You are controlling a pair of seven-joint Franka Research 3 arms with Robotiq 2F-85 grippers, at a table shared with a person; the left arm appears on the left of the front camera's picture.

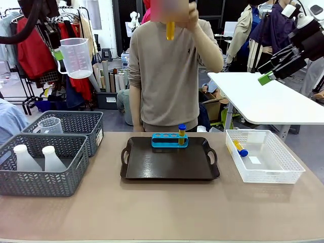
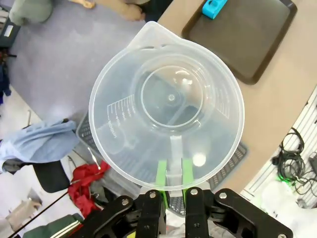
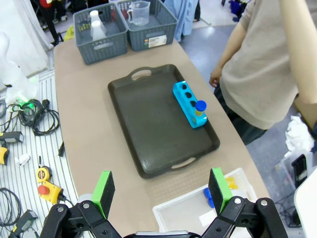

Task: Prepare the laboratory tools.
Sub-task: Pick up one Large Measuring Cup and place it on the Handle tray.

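The left fingers [image 2: 161, 172] grip the beaker [image 1: 76, 56] by its handle, high left of the tray [image 1: 167, 166]; the right fingers [image 3: 103, 190] hang open. One tube [image 1: 181, 133] stands on the tray; the flasks [image 1: 24, 158], left of it, are not yet placed.

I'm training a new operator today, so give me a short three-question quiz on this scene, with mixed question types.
1. True or false: the left gripper is shut on the handle of the clear beaker.
2. How many test tubes stand in the blue rack on the tray? A) none B) one C) three
3. Fill in: the two white flasks stand in a grey ____.
Key: 1 true; 2 B; 3 basket.
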